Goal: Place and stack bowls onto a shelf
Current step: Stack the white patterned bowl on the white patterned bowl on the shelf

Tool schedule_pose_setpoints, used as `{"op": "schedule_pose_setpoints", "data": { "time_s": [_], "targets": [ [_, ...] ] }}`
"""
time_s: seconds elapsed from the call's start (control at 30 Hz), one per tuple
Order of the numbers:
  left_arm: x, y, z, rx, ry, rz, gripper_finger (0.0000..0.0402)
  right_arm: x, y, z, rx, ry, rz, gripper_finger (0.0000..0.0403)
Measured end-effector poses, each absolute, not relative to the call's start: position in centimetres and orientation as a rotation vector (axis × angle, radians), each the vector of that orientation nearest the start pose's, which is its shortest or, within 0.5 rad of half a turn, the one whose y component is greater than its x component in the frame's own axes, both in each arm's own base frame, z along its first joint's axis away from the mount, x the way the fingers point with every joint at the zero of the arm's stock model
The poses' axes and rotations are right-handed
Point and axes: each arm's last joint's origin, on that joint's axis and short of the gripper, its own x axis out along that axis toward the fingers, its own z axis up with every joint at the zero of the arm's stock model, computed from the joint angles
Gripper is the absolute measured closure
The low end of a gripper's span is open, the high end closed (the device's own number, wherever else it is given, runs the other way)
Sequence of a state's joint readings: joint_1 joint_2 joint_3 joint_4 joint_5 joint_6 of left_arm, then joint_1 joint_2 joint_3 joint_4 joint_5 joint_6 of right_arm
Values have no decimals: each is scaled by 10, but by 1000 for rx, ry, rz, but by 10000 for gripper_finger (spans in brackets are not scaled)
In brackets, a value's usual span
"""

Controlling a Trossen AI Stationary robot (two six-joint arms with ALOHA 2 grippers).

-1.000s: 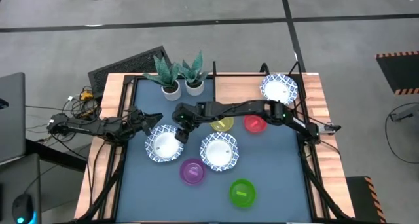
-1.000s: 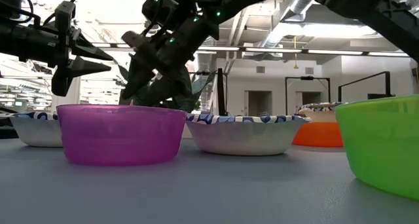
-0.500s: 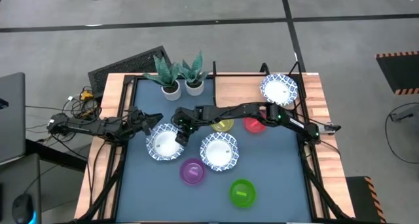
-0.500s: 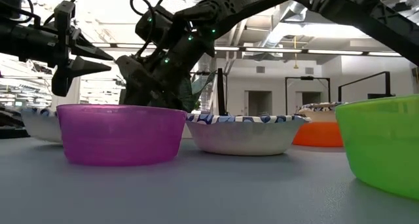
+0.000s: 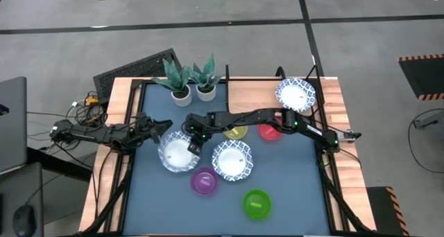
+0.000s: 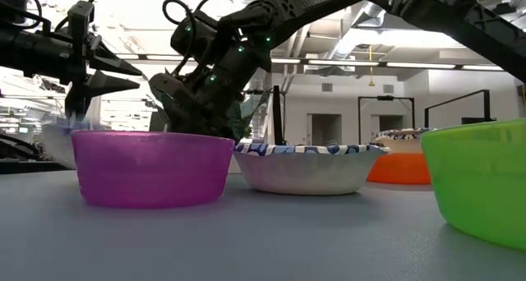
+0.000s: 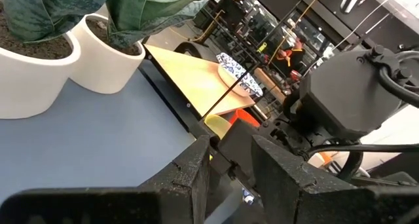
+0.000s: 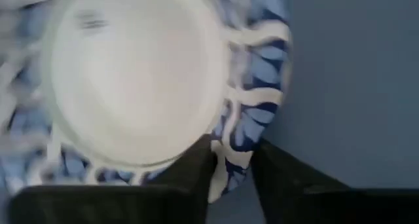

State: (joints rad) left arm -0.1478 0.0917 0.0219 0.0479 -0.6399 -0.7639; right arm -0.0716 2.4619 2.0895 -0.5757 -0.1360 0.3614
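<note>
A wide white bowl with a blue patterned rim (image 5: pixel 175 154) sits at the table's left, and my right gripper (image 5: pixel 192 143) is shut on its rim. It shows blurred in the right wrist view (image 8: pixel 131 80). My left gripper (image 5: pixel 165 126) hovers open just beyond that bowl, touching nothing. A second patterned bowl (image 5: pixel 232 159) rests on the tabletop at the centre. A third (image 5: pixel 295 94) stands on the wooden shelf (image 5: pixel 253 95) at the far right. The purple (image 5: pixel 204 181), green (image 5: pixel 257 204), yellow (image 5: pixel 236 132) and red (image 5: pixel 269 131) bowls stand on the table. My right gripper pinches the bowl's patterned rim (image 8: pixel 237 152) on its right side, one finger (image 8: pixel 196 168) inside the bowl and the other outside. The fingers slant down from the table's right. In the low view the bowl (image 6: pixel 62 137) shows blurred, with its rim raised.
Two small white plant pots (image 5: pixel 193 91) stand at the far edge, left of the shelf. The purple bowl lies close in front of the held bowl, and the central patterned bowl close to its right. Cables (image 5: pixel 87 105) hang off the table's left side.
My right gripper has gone down onto the left patterned bowl and shut on its rim. The bowl now shows blurred, shifted slightly toward the table's right and raised from where it lay.
</note>
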Motion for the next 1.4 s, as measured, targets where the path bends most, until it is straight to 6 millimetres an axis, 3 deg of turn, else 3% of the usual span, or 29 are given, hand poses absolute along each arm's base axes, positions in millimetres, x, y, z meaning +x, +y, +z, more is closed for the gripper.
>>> {"op": "schedule_pose_setpoints", "data": {
  "time_s": [0.17,0.47,0.7,0.97,1.23,1.4],
  "targets": [
    [98,3,168,-740,-168,475,303,530,-37,158,432,944,-114,381],
    [98,3,168,-740,-168,475,303,525,-42,165,452,976,-111,381],
    [98,3,168,-738,-175,492,303,505,-57,203,461,1012,-142,381],
    [96,6,169,-730,-226,608,303,472,-70,263,465,1015,-168,381],
    [95,8,169,-726,-264,686,303,426,-85,310,414,1095,-175,381],
    [94,8,169,-725,-268,696,303,386,-99,352,387,1082,-186,381]
  ]
}}
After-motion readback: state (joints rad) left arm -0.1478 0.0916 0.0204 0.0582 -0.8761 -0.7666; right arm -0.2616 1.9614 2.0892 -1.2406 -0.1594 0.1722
